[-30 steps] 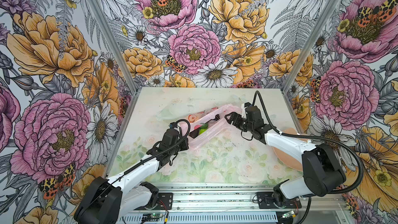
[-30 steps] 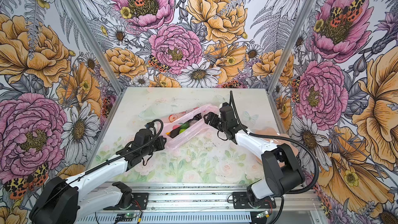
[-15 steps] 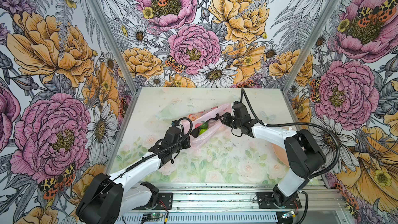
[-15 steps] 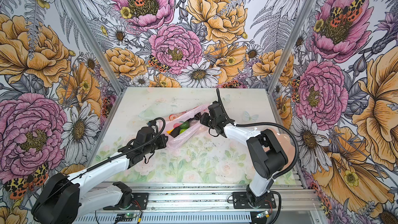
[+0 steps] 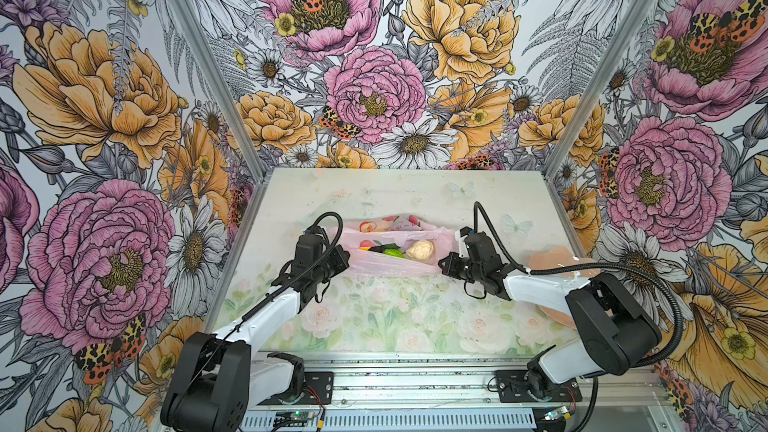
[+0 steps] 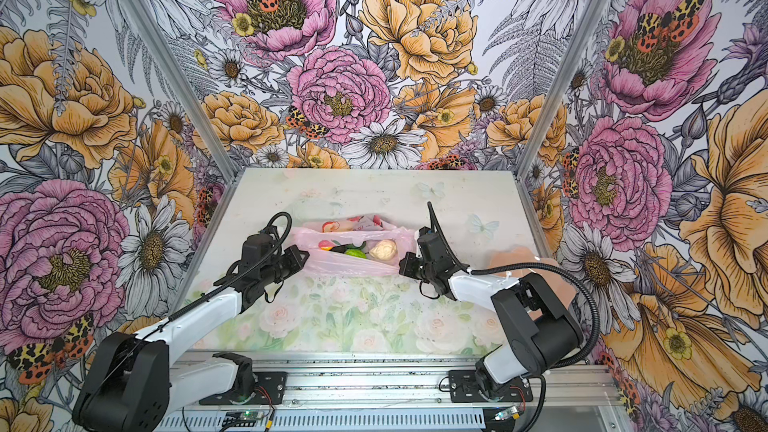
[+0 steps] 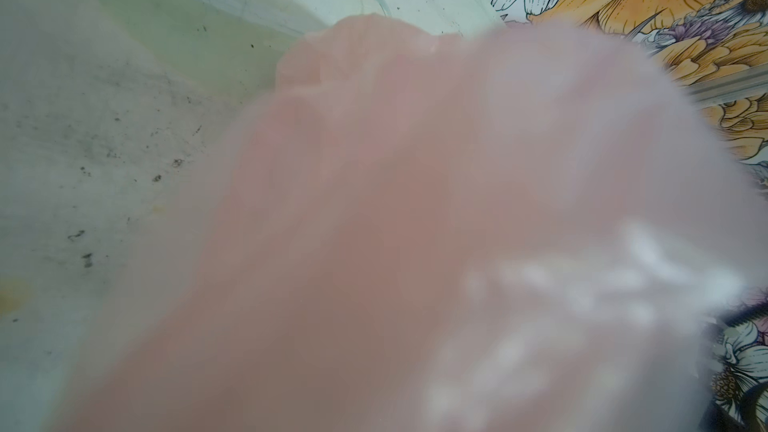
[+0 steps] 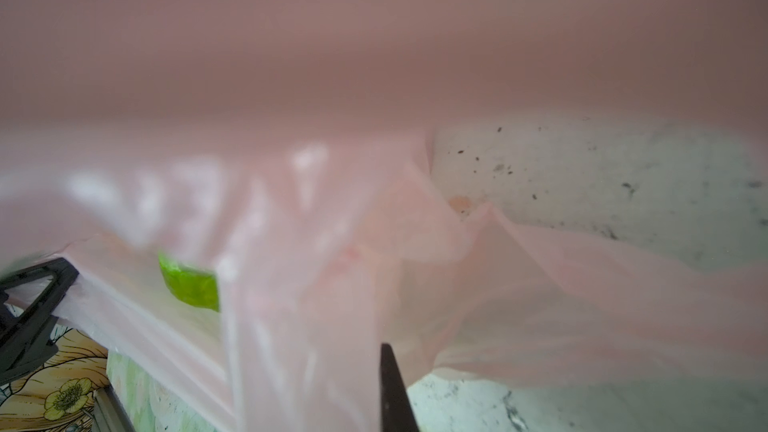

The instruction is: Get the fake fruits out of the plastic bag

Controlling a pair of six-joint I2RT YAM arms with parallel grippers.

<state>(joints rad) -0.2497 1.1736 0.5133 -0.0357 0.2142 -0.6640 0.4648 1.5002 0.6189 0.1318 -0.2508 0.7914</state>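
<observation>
Holding the plastic bag (image 5: 390, 268) mid-desk (image 5: 374, 326) by its near lip: left gripper (image 5: 345, 261) looks pinched on one end, right gripper (image 5: 444, 264) clamped on the other, so the mouth gapes. The fake fruits sit inside: a cream piece (image 5: 419, 250) and a green one (image 5: 392, 252). The peach dish (image 5: 557, 259) waits to my right. Snag: neither gripper is free, and film is smothering both wrist views.

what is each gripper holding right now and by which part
Both hold the plastic bag: left gripper pinches its left end, right gripper its right end.
</observation>
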